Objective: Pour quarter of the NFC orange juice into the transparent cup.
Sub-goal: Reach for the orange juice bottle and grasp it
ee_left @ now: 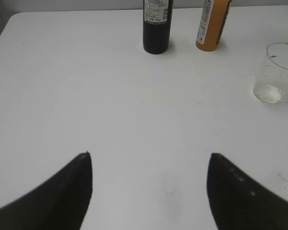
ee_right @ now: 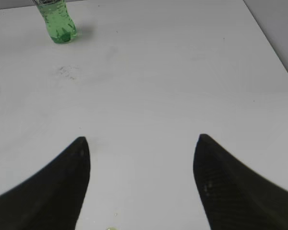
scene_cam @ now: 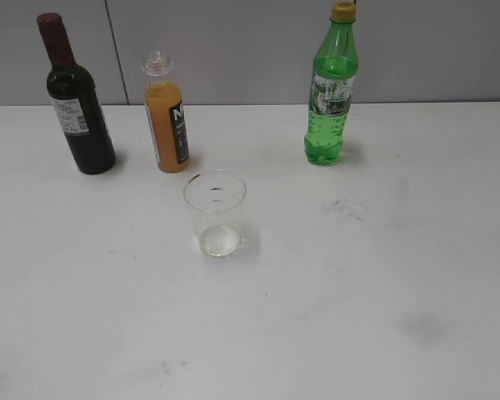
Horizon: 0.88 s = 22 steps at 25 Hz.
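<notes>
The NFC orange juice (scene_cam: 167,117), a small clear bottle of orange liquid with a black label and no cap, stands upright at the back of the white table. It also shows at the top of the left wrist view (ee_left: 212,26). The transparent cup (scene_cam: 216,213) stands just in front of it and looks empty; it sits at the right edge of the left wrist view (ee_left: 278,72). My left gripper (ee_left: 150,155) is open and empty over bare table, well short of both. My right gripper (ee_right: 140,140) is open and empty. Neither gripper shows in the exterior view.
A dark wine bottle with a red top (scene_cam: 77,104) stands left of the juice. A green soda bottle with a yellow cap (scene_cam: 331,92) stands at the back right, also in the right wrist view (ee_right: 57,21). The table's right edge (ee_right: 273,52) runs beside my right gripper. Small droplets (ee_right: 110,229) lie beneath it.
</notes>
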Available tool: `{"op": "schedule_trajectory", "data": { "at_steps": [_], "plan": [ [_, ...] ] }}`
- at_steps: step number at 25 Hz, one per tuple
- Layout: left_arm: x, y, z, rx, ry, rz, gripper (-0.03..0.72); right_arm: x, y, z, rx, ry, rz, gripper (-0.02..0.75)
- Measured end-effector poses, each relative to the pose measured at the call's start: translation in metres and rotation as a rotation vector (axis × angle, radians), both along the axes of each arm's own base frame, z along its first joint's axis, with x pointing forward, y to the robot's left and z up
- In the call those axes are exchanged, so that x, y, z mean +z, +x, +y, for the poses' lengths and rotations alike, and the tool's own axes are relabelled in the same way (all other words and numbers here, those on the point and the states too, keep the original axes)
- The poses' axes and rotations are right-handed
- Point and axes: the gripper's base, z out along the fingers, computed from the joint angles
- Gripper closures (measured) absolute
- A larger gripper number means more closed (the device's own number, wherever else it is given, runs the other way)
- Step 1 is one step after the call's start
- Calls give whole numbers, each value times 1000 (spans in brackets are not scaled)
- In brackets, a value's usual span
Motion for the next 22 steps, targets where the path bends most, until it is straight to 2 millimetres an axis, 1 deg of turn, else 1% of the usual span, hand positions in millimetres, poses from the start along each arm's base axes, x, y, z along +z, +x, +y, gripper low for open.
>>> {"op": "schedule_trajectory", "data": {
  "at_steps": [8,22],
  "plan": [
    [0,0,0,0,0,0,121,0,0,1,28,-46,-2,219],
    [0,0,0,0,0,0,121,0,0,1,36,-42,-5,219]
  ]
}}
